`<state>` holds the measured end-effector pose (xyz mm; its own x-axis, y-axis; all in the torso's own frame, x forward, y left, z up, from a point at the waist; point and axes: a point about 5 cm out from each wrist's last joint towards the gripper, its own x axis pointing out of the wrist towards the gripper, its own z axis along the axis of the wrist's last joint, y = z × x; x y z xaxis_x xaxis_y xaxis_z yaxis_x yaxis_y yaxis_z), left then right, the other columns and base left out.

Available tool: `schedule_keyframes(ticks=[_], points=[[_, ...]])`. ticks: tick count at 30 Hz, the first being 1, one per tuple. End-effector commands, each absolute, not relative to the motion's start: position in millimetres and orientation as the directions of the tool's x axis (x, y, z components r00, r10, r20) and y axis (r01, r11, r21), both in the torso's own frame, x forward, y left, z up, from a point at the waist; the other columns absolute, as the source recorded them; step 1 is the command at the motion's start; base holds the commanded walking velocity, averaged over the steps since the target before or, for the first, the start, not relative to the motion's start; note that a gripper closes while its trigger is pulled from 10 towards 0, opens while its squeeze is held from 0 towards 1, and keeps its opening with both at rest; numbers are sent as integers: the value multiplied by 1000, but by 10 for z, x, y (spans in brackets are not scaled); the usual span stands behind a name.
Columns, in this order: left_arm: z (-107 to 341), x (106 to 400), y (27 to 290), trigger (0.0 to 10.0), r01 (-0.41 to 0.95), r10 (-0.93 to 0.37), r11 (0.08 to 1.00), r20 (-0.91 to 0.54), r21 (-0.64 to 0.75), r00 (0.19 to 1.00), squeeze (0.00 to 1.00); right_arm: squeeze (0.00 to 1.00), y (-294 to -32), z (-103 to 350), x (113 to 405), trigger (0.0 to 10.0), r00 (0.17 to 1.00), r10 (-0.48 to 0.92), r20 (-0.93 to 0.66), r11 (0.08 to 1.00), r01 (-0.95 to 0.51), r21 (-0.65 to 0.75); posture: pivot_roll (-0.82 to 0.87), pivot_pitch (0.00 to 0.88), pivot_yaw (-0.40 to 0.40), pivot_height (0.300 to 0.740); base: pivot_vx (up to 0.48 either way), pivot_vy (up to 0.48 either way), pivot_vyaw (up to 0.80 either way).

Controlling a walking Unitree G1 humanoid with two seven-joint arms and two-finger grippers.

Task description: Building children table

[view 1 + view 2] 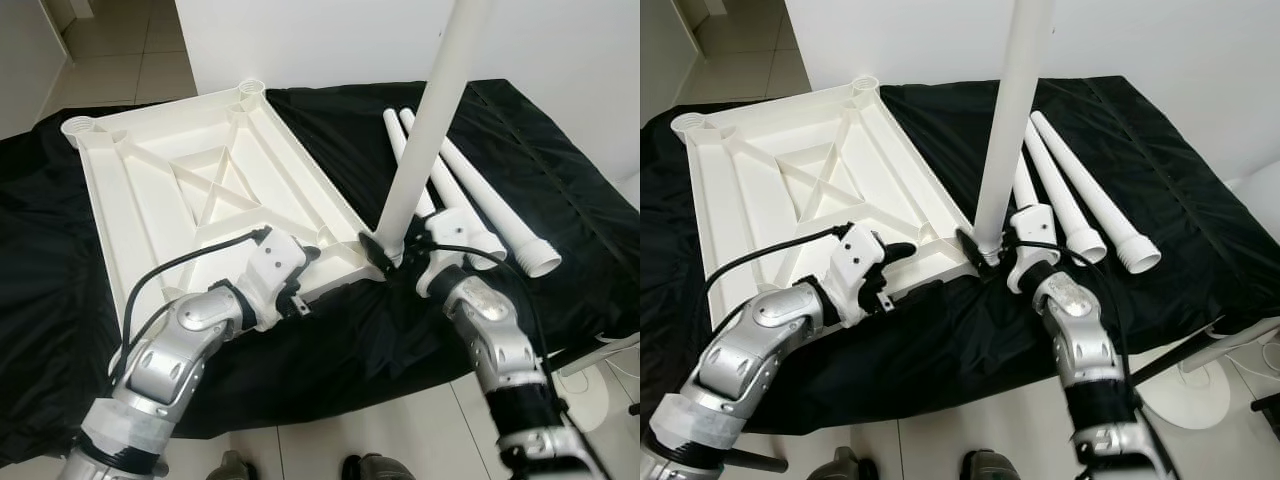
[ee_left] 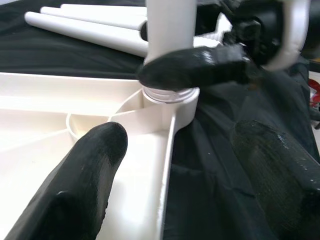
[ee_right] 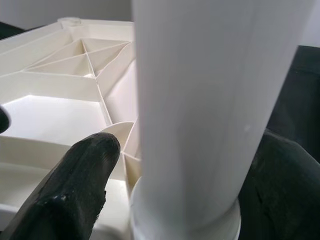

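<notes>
A white plastic tabletop (image 1: 150, 200) lies upside down on a black cloth (image 1: 560, 180). A white table leg (image 1: 430, 120) stands nearly upright in the tabletop's near right corner socket (image 2: 170, 97). My right gripper (image 1: 392, 250) is open around the leg just above the socket, and the leg sits between its fingers (image 3: 85, 170). My left gripper (image 1: 305, 280) is open at the tabletop's near edge, left of that corner. One of its fingers (image 2: 85, 170) is over the tabletop's inside and the other is over the cloth. Three spare legs (image 1: 480, 200) lie to the right.
Empty sockets stand at the tabletop's far corners (image 1: 78, 127) (image 1: 250, 88). A white wall (image 1: 320, 40) rises behind the cloth-covered surface. Tiled floor (image 1: 110, 50) lies at the far left. A white round stand base (image 1: 1185, 390) sits on the floor at the near right.
</notes>
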<state>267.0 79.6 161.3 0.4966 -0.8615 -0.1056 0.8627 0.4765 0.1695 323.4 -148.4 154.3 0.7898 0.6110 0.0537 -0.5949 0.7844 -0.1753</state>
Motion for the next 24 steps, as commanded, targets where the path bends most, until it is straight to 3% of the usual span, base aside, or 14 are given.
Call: schedule_keyframes(ticks=[1,4,13,14,15,24], points=[[1598,2666,780,10000,850,-849,494,-114,182,517,0,0,-1470,1492,3233,10000,768,640,29,758,-626,-182,-71,78,17,740,0,0,0],[1580,2659,751,10000,848,-847,495,-116,187,520,0,0,-1483,1438,3283,0,748,664,-8,731,-652,-203,-63,71,11,740,0,0,0],[1570,2640,715,10000,844,-843,504,-110,182,527,0,0,-1543,1382,3337,0,738,674,-39,718,-666,-204,-57,71,6,740,0,0,0],[1568,2640,715,10000,844,-842,505,-111,182,528,0,0,-1551,1378,3340,2314,744,667,-38,724,-660,-199,-54,71,4,740,0,0,0],[1566,2640,720,10000,843,-841,507,-112,182,530,0,0,-1539,1376,3345,10000,756,654,-34,739,-648,-184,-52,72,5,740,0,0,0],[1558,2643,735,10000,838,-835,513,-116,183,537,0,0,-1442,1339,3358,10000,826,563,-9,819,-559,-129,-55,69,4,740,0,0,0]])
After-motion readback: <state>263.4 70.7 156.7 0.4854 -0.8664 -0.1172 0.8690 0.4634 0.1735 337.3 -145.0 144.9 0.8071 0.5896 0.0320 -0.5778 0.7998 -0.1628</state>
